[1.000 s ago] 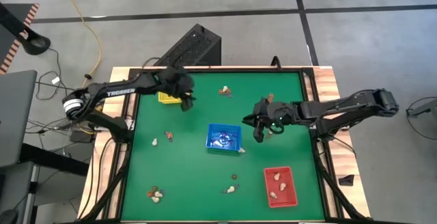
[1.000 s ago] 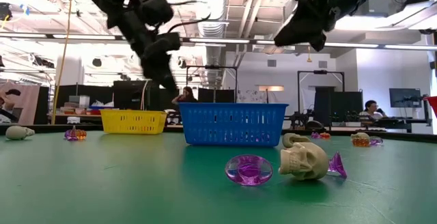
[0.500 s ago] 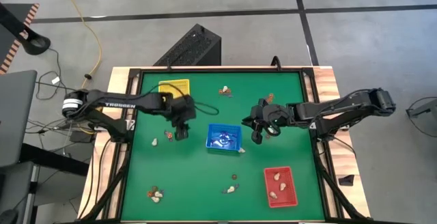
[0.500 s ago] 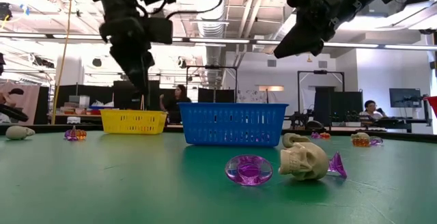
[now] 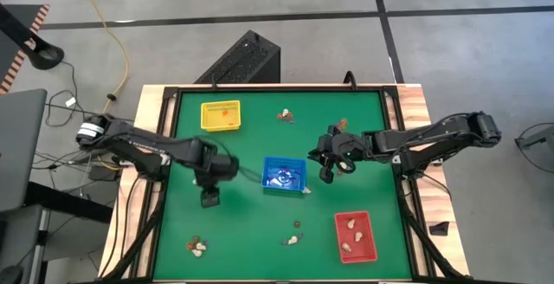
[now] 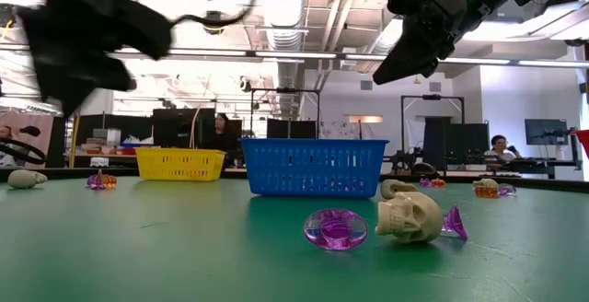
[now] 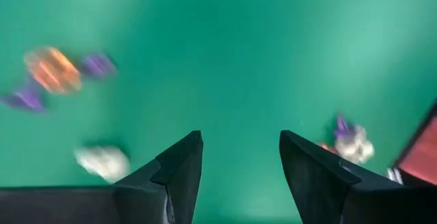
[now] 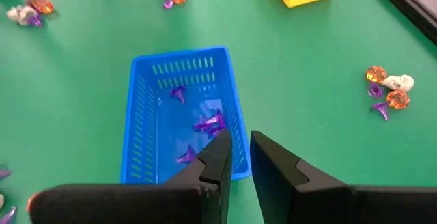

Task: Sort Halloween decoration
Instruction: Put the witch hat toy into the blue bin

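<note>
The trinkets are tiny cream skulls, orange gems and purple pieces scattered on the green table. One cluster (image 5: 285, 115) lies near the far edge, and others (image 5: 196, 246) (image 5: 293, 239) lie near the near edge. Several purple ones (image 8: 208, 123) lie in the blue tray (image 5: 284, 175). My left gripper (image 5: 210, 199) hangs open above bare table left of the blue tray; its wrist view shows an orange trinket (image 7: 51, 70) and a cream one (image 7: 102, 162) beneath. My right gripper (image 8: 237, 149) hovers at the blue tray's right rim, its fingers a narrow slit apart with nothing showing between them.
The yellow tray (image 5: 220, 116) stands near the far left corner with an orange piece inside. The red tray (image 5: 355, 235) near the near right corner holds cream pieces. In the low view a cream skull (image 6: 409, 217) and a purple ring (image 6: 335, 228) lie close to the near edge.
My left gripper has swept from over the yellow tray toward the near edge and slightly left, ending beside the blue tray's left side. It is still moving fast, as it is blurred in the low view.
</note>
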Robot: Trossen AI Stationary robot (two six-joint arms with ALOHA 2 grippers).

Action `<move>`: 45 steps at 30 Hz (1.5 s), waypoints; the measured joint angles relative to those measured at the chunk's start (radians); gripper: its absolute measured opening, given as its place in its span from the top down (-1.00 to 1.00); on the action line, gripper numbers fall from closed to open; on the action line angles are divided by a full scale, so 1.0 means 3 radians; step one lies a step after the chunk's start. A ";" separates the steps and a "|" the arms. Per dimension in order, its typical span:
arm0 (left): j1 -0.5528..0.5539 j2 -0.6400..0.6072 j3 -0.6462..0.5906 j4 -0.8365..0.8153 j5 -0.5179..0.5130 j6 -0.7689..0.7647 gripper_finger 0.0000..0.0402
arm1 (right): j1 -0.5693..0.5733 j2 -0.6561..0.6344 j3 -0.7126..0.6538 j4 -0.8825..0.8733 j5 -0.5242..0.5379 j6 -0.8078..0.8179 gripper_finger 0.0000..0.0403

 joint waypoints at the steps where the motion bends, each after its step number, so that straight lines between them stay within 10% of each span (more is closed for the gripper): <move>1: -0.0134 0.0000 0.0000 -0.0029 0.0023 -0.0165 0.08 | 0.0000 0.0000 0.0000 0.0000 0.0000 0.0000 0.57; 10: -0.1416 0.0015 0.0000 0.0451 -0.0151 -0.1227 0.08 | 0.0000 -0.0001 0.0000 0.0082 0.0002 -0.0089 0.57; 22: -0.2292 0.0017 0.0000 0.0677 -0.1177 -0.1301 0.08 | 0.0000 -0.0001 0.0001 0.0186 0.0003 -0.0057 0.57; 27: -0.2162 0.0017 0.0000 -0.0047 -0.2059 -0.1704 0.12 | 0.0000 -0.0001 0.0001 0.0260 0.0003 -0.0056 0.57; 33: -0.1638 0.0018 -0.0003 -0.0730 -0.2093 -0.1819 0.15 | 0.0000 -0.0003 0.0001 0.0289 0.0003 -0.0050 0.57; 45: -0.0706 0.0018 -0.0078 -0.0028 -0.1970 -0.0089 0.15 | 0.0000 -0.0003 0.0001 0.0211 0.0002 -0.0053 0.57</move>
